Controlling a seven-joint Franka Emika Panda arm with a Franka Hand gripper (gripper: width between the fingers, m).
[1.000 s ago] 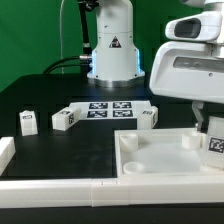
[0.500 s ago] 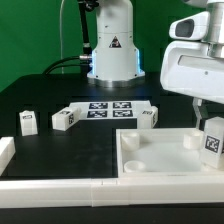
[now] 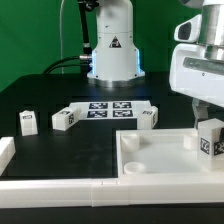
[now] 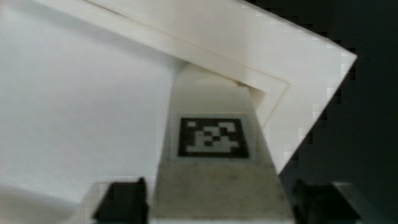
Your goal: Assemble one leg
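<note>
Holding the leg (image 3: 211,137) over the tray (image 3: 150,165) corner, your hand (image 4: 199,205) could jam it if tilted.

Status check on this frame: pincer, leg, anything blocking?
Pincer shut on the leg, tag facing camera. Leg held upright over the white tray piece, near its corner at the exterior view's right. Nothing seen in the way.

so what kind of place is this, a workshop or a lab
Most likely a robotics lab test bench. A robot arm base stands on a black table before a green backdrop, and a marker board with printed tags lies among small white tagged blocks.
</note>
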